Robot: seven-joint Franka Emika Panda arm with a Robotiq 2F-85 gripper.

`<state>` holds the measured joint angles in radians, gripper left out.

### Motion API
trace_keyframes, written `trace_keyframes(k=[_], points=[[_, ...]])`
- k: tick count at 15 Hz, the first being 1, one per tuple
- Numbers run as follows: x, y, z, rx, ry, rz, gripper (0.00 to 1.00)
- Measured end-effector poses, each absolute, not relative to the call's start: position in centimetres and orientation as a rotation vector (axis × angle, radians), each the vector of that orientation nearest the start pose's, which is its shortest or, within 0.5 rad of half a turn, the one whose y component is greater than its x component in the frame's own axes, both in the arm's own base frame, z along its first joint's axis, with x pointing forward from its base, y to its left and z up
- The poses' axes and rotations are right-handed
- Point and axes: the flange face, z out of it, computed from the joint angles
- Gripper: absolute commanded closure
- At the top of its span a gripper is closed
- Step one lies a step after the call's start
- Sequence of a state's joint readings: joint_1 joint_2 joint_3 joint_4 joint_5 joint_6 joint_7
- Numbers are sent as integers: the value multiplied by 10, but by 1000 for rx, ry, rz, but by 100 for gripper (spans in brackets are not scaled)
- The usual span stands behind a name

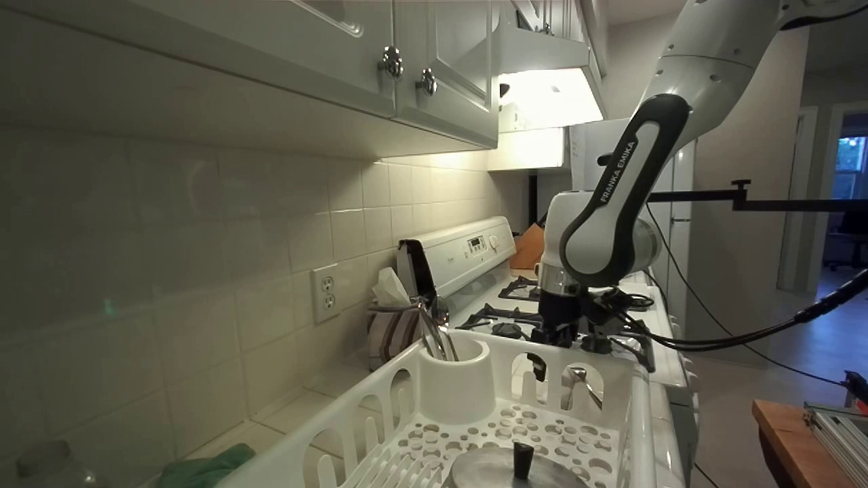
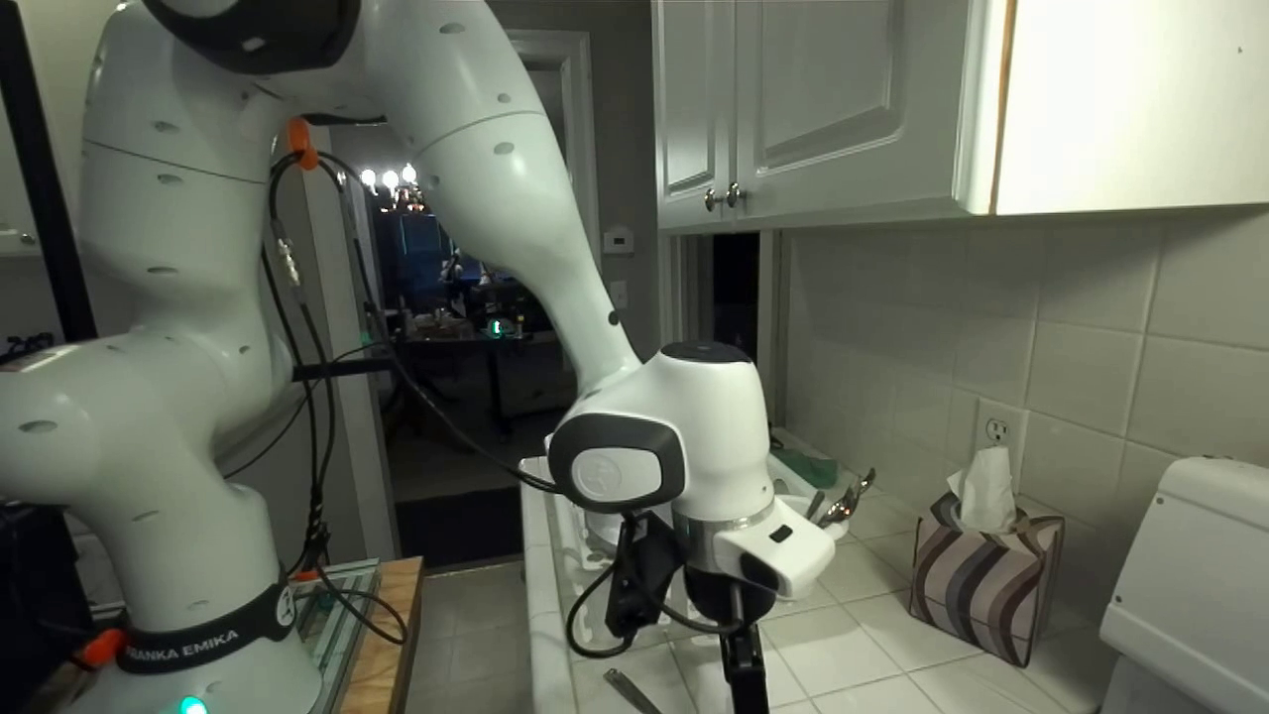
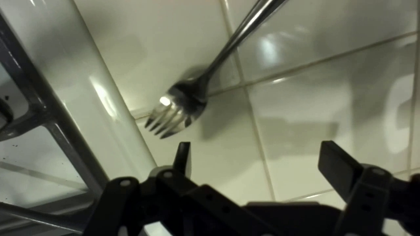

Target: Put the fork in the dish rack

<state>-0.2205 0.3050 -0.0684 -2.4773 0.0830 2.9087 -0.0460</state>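
Observation:
A metal fork (image 3: 188,98) lies on the white tiles in the wrist view, its tines close to the left fingertip and its handle running to the top edge. My gripper (image 3: 256,154) is open with nothing between its fingers, and the fork is outside them. The gripper points down in both exterior views (image 1: 563,332) (image 2: 744,659). A metal handle (image 2: 632,691), apparently the fork's, shows left of it. The white dish rack (image 1: 637,434) stands beside the gripper, with a round utensil cup (image 1: 458,390) holding several utensils. The arm partly hides the rack (image 2: 570,531) in an exterior view.
A lid with a black knob (image 1: 515,471) lies in the rack. A striped tissue box (image 2: 977,580) stands by the tiled wall. The stove with black grates (image 3: 52,111) borders the counter. Cabinets (image 1: 444,61) hang above. A green cloth (image 1: 207,468) lies by the rack.

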Motion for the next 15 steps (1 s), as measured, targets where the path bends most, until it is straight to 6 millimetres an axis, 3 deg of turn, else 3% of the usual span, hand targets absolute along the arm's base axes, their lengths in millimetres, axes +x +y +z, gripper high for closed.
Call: trace_keyframes(k=[3, 6, 10, 15], points=[[467, -137, 184, -3119, 470, -199, 0], [463, -144, 185, -3131, 493, -189, 0], [449, -161, 190, -3106, 653, -99, 0], [425, -168, 202, -3029, 920, -79, 0]])
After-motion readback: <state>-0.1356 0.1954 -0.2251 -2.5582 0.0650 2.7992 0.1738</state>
